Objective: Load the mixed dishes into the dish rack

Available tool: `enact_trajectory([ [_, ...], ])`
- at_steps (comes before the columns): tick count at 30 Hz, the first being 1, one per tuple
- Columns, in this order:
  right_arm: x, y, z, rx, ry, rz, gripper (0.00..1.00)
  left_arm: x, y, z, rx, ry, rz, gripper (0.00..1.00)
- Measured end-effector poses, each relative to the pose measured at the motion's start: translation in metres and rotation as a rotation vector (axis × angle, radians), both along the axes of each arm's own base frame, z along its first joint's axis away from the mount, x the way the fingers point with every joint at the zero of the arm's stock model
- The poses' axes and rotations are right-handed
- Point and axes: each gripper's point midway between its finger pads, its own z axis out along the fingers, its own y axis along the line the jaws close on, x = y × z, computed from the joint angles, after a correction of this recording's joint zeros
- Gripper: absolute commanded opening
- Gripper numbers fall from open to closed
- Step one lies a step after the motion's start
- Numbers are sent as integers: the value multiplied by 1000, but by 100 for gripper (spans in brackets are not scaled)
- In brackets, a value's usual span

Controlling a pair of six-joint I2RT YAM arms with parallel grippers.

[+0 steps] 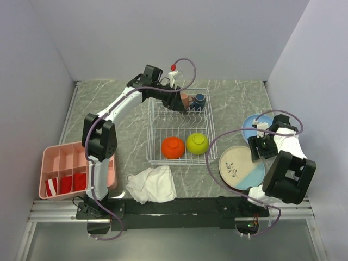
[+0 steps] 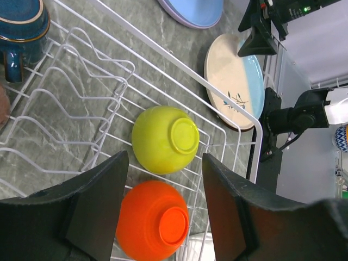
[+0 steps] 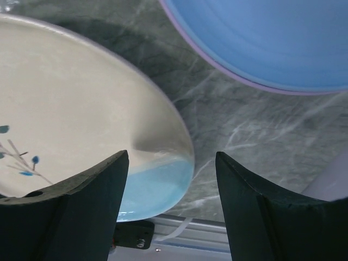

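The dish rack (image 1: 150, 130) stands mid-table. An orange bowl (image 1: 173, 147) and a lime-green bowl (image 1: 197, 142) lie upside down in its near part. A pink mug (image 1: 185, 99) and a dark-blue mug (image 1: 200, 99) sit at its far end. My left gripper (image 1: 179, 103) hovers there, open and empty. From the left wrist I look down on the lime-green bowl (image 2: 166, 138) and the orange bowl (image 2: 154, 220). My right gripper (image 3: 171, 185) is open, low over the rim of the cream-and-blue plate (image 3: 81, 125). The light-blue plate (image 3: 272, 38) lies on a lavender plate (image 3: 217, 65).
A pink divided tray (image 1: 76, 171) holding red pieces sits at the table's left. A crumpled white cloth (image 1: 152, 184) lies in front of the rack. Both plate spots (image 1: 239, 166) are right of the rack, close to the right arm's base.
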Motion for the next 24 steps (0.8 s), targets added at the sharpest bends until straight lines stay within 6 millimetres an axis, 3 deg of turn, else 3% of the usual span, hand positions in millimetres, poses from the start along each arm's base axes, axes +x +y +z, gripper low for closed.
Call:
enact_trajectory([
  [5,1,-6,-11,-6,34,-7,68,-3,-4,-4,10,0,-7,63],
  [9,0,-3,-17,37,61,-17,41,-5,-6,-7,17,5,-10,63],
  [10,-1,0,-17,59,73,-18,30,-6,-6,-9,20,8,-10,63],
  [16,-1,-1,-21,100,113,-33,0,-8,-6,-15,32,20,-7,63],
  [24,11,1,-5,128,81,-30,0,-11,-5,-22,42,38,-8,62],
])
